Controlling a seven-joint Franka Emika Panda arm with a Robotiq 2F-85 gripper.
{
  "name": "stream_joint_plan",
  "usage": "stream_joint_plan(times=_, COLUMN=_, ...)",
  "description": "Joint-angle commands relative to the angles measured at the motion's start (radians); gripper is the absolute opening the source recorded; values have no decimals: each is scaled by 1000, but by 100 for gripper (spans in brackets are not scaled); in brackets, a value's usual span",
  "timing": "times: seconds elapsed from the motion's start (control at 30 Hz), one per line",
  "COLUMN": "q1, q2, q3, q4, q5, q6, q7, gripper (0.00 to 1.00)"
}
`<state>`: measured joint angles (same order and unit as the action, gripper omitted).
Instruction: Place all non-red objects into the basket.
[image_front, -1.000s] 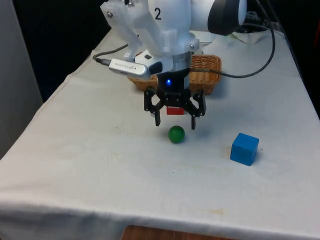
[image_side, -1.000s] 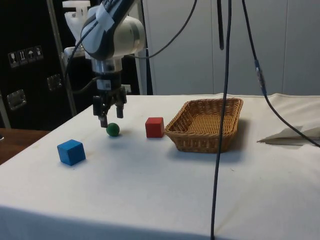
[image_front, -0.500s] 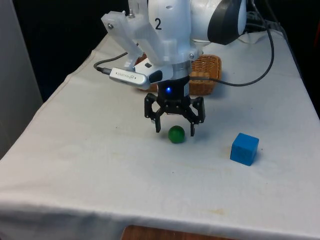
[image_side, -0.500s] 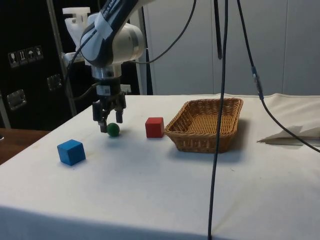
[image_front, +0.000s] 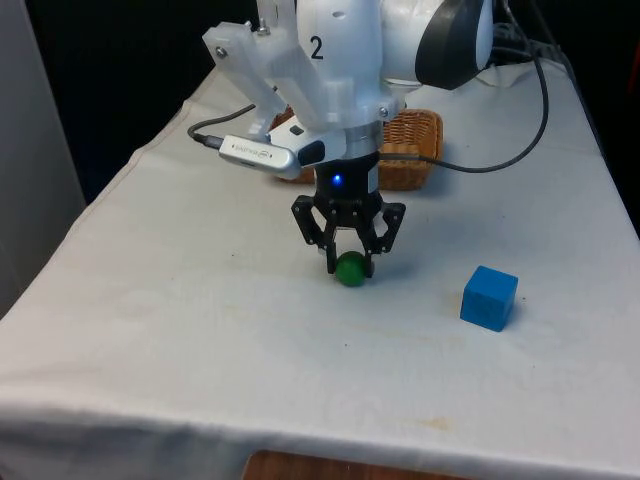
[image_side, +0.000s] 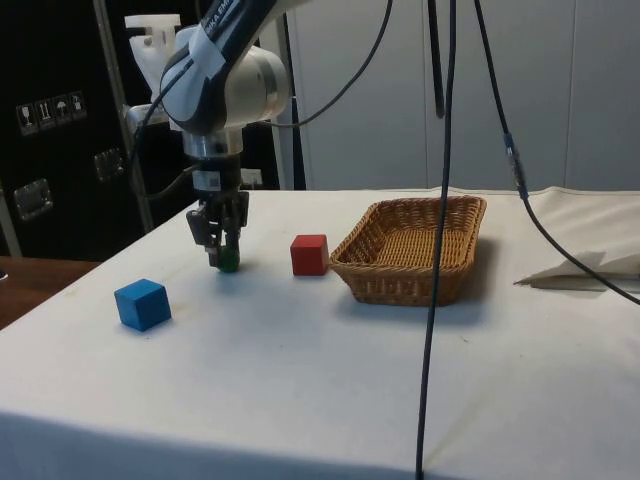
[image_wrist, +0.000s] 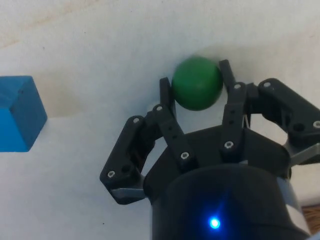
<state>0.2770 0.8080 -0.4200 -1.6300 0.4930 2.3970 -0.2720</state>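
My claw is down at the white cloth, and my two black fingers have a small green ball between them. In the wrist view the tips press against the ball on either side, so I am narrowed onto it, gripping it. The ball seems to sit on the cloth or just above it; from the side view, where my fingers cover most of it, I cannot tell which.

A blue cube lies on the cloth well apart from me, towards the front view's right and nearer that camera. In the side view the cube sits nearer the table's edge than my claw. In the wrist view one corner of it shows.

A red cube stands on the cloth between my claw and the wicker basket, just beside the basket's wall, though I cannot tell whether they touch. The basket is a shallow, oblong woven one, light brown, and nothing shows inside it in the side view. In the front view my arm hides much of it.

I can read no brand, label or writing on the ball, the cubes or the basket. A black cable hangs down across the side view in front of the basket.
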Motion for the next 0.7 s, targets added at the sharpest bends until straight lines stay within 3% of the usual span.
stream_joint_plan(times=0.0, q1=4, q2=-1, q3=-2, q4=-5, q5=-1, q6=9, q7=5, gripper=0)
stream_joint_plan(times=0.13, q1=0, q2=-1, q3=0, q4=0, q5=0, q6=0, q7=0, gripper=0)
stream_joint_plan(times=0.43, q1=19, q2=-76, q3=-20, q4=-59, q5=-18, q6=-10, q7=1, gripper=0)
stream_joint_plan(times=0.47, q1=10, q2=-62, q3=-12, q4=-45, q5=-12, q6=-10, q7=-1, gripper=0)
stream_joint_plan(times=0.5, q1=20, q2=-88, q3=-20, q4=-69, q5=-22, q6=-10, q7=1, gripper=0)
stream_joint_plan(times=0.67, q1=25, q2=-162, q3=-22, q4=-132, q5=-45, q6=-12, q7=4, gripper=0)
